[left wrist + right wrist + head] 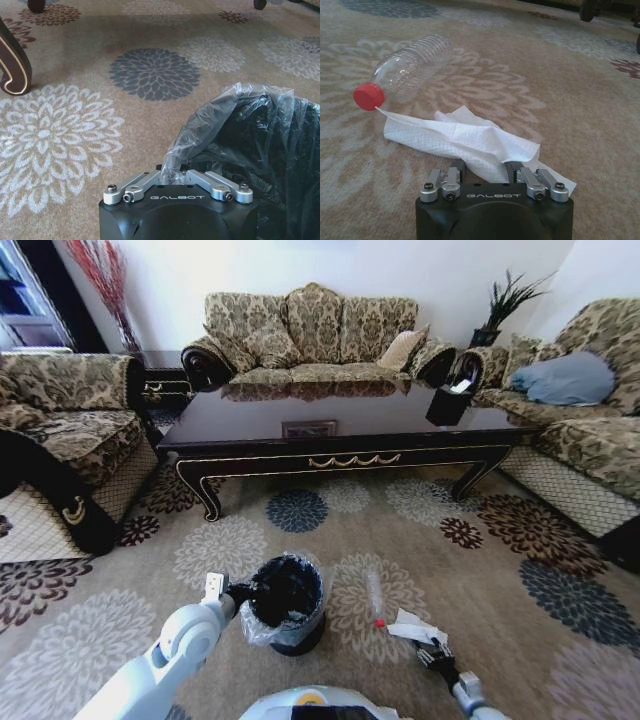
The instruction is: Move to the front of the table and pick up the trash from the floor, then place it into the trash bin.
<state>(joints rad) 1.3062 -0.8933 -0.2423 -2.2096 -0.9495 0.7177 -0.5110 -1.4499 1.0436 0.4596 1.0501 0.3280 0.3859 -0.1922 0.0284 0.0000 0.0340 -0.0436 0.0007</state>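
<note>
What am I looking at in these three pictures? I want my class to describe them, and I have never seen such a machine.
It is a wheeled robot with two arms in a living room. One picture looks down from its head; the other two come from cameras on its wrists. On the carpet, before a dark coffee table, stand a black bin lined with a plastic bag, and beside it lie a clear bottle with a red cap and a white paper napkin. The left gripper has closed on the bag's edge. The right gripper is down at the napkin, its fingers either side of it.
</note>
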